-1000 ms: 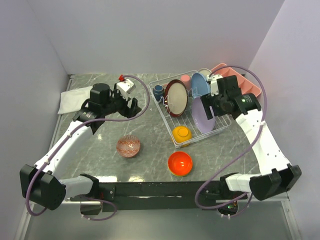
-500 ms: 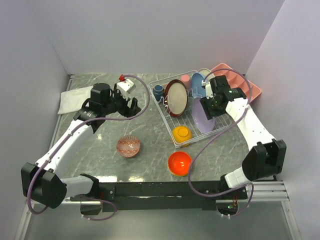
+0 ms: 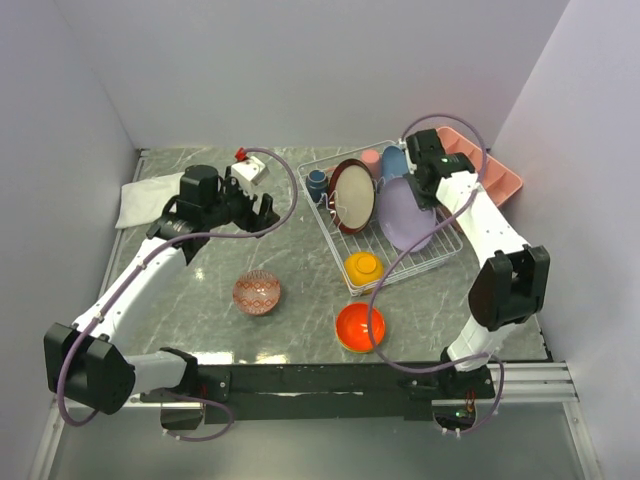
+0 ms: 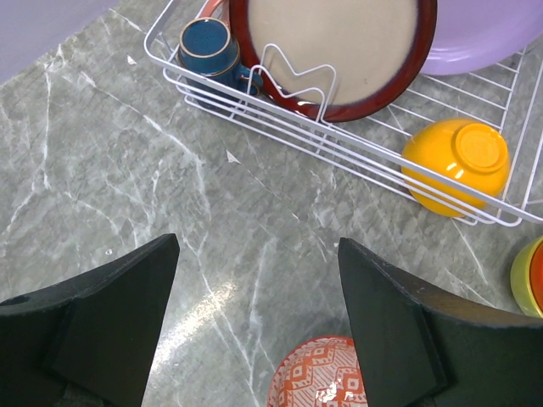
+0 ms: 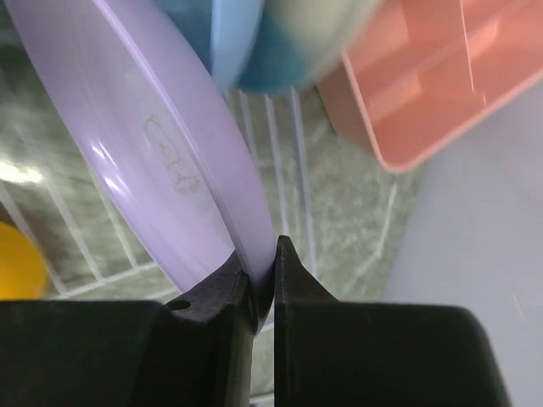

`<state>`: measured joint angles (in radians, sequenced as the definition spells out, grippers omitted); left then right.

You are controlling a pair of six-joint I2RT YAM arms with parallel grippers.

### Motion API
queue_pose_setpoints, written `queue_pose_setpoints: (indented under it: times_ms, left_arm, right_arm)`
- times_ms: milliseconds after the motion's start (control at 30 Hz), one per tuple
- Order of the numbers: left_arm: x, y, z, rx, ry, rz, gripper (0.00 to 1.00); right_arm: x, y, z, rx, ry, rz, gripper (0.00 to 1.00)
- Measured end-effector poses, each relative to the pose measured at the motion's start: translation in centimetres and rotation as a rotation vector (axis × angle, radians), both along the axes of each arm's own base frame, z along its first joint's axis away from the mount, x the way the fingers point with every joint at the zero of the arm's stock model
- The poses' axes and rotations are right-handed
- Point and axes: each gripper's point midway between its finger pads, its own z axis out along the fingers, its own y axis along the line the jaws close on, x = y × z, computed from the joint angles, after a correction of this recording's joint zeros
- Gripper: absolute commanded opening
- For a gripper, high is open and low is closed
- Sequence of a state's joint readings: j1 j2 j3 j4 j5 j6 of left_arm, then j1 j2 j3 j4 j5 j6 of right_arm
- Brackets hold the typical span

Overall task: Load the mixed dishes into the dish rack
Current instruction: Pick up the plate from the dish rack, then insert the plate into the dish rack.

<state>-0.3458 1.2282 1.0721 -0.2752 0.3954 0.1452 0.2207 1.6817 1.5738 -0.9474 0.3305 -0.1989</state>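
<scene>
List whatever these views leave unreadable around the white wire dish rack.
- Right wrist view: the round blue plate behind the round lavender plate is blurred; its seating is unclear.
- Top view: the small pink cup is slightly hidden by the round dark-red-rimmed plate.
- Left wrist view: the patterned pink bowl is cut by the bottom edge, the red-orange bowl by the right edge.

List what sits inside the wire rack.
Navy cup, red-rimmed plate, pink cup, blue plate, yellow bowl, and a purple plate pinched by the right gripper. The plates hide the rack floor behind them.
</scene>
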Motion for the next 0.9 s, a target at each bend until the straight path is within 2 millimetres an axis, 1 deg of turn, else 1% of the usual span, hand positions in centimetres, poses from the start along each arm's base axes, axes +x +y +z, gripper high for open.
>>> queue_pose_setpoints:
  times_ms: [67, 133, 300, 433, 533, 633, 700, 767, 800, 833, 867, 900]
  left_arm:
    - [0.1, 0.1, 0.0, 0.0, 0.0, 0.003, 0.83]
    - [0.1, 0.2, 0.0, 0.0, 0.0, 0.005, 0.83]
    - [0.1, 0.1, 0.0, -0.004, 0.003, 0.005, 0.83]
    - [0.0, 0.1, 0.0, -0.007, 0.005, 0.004, 0.84]
    - [0.0, 0.1, 0.0, -0.007, 0.005, 0.004, 0.84]
    - [0.0, 0.1, 0.0, -0.007, 0.005, 0.005, 0.84]
    - [0.0, 0.2, 0.0, -0.008, 0.006, 0.007, 0.84]
    - [0.0, 0.3, 0.0, -0.009, 0.006, 0.008, 0.84]
    - [0.0, 0.3, 0.0, -0.01, 0.006, 0.009, 0.84]
    - [0.1, 0.3, 0.0, -0.01, 0.007, 0.009, 0.84]
    - [0.1, 0.4, 0.0, -0.01, 0.007, 0.011, 0.84]
    - [0.1, 0.4, 0.0, -0.01, 0.007, 0.013, 0.84]
  right_arm:
    - [0.7, 1.3, 1.0, -0.004, -0.043, 0.023, 0.0]
    - [1.3, 2.3, 2.2, -0.039, -0.091, 0.033, 0.0]
    - [2.0, 3.9, 4.1, -0.131, -0.194, 0.026, 0.0]
    - [2.6, 5.6, 5.4, -0.194, -0.266, 0.034, 0.0]
    - [3.5, 6.7, 5.6, -0.213, -0.293, 0.036, 0.0]
    - [5.0, 7.6, 4.8, -0.218, -0.296, 0.034, 0.0]
    - [5.8, 7.5, 4.6, -0.254, -0.297, 0.016, 0.0]
    - [6.2, 7.7, 5.0, -0.253, -0.307, 0.015, 0.0]
    - [6.4, 7.9, 5.1, -0.249, -0.31, 0.016, 0.04]
    - [6.7, 8.0, 5.2, -0.252, -0.314, 0.016, 0.04]
    - [6.8, 8.0, 5.3, -0.261, -0.314, 0.016, 0.04]
    - [6.9, 8.0, 5.3, -0.267, -0.313, 0.02, 0.0]
